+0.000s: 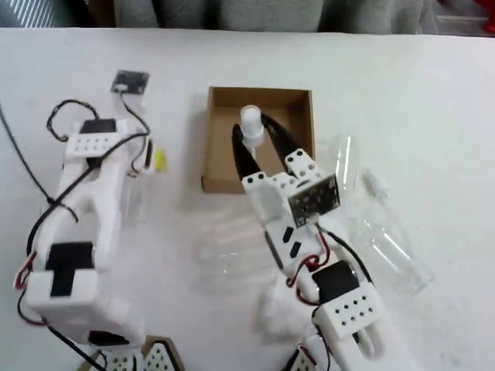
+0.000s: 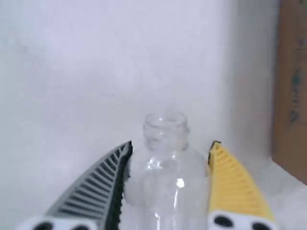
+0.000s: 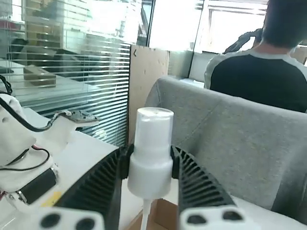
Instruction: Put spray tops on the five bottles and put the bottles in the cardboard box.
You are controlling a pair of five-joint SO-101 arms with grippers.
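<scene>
The white spray top (image 3: pixel 150 153) stands upright, pinched between the fingers of the right gripper (image 3: pixel 149 164) above the open cardboard box (image 1: pixel 224 100), while the left gripper (image 2: pixel 171 145) clasps an uncapped clear bottle (image 2: pixel 165 187) just beside that box.

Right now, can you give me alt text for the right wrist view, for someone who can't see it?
The right end effector is shut on a white spray top, held upright with its thin tube hanging below. Beneath it shows an edge of the cardboard box, with the other arm off to one side and a grey sofa behind.
</scene>
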